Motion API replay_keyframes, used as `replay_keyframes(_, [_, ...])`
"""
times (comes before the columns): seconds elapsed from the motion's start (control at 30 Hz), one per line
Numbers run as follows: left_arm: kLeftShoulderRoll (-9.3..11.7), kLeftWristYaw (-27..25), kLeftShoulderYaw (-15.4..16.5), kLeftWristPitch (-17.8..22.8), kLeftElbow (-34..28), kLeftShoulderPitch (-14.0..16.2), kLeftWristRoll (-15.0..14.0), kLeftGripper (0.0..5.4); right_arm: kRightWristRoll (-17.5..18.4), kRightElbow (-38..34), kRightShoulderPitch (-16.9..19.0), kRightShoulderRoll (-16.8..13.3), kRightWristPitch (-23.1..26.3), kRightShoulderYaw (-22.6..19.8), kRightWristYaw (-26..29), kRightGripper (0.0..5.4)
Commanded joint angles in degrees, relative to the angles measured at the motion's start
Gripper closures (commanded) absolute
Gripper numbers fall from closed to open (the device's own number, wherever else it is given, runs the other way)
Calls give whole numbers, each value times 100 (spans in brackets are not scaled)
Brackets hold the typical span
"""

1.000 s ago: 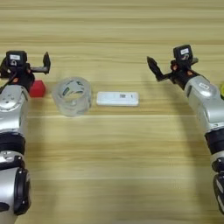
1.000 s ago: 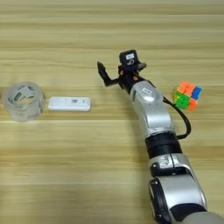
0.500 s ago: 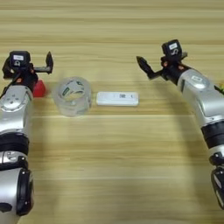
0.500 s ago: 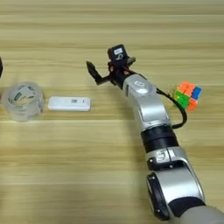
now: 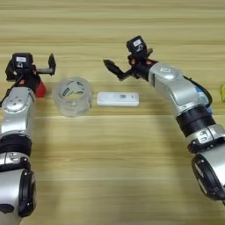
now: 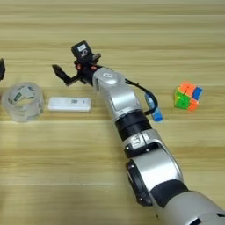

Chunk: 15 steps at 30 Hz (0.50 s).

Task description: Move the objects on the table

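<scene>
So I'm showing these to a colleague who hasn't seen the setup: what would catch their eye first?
Probably the silver right arm stretching across the light wood table, its black two-fingered right hand open just above the flat white rectangular bar. Next, the clear tape roll left of that bar, with the left hand beside a small red cube. At far right sits a multicoloured puzzle cube.

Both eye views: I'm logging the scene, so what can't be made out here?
- Red cube: mostly hidden behind the left gripper, left eye view.
- Blue tube: partly hidden by the right arm's cable, right eye view.
- White bar: markings too small to read.
</scene>
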Motion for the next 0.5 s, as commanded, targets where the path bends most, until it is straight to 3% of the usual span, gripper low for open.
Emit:
replay_keyframes(0.03, [-16, 33, 2, -25, 2, 4, -2, 1, -160, 849, -409, 287, -280, 110, 79, 0])
replay_keyframes(0.27, [20, 50, 58, -39, -48, 33, -30, 1, -316, 2144, -821, 645, -891, 49, 113, 0])
replay_keyframes(0.5, [33, 41, 100, -65, 2, 36, -34, 1, -396, 2886, -1098, 841, -1243, -16, 68, 0])
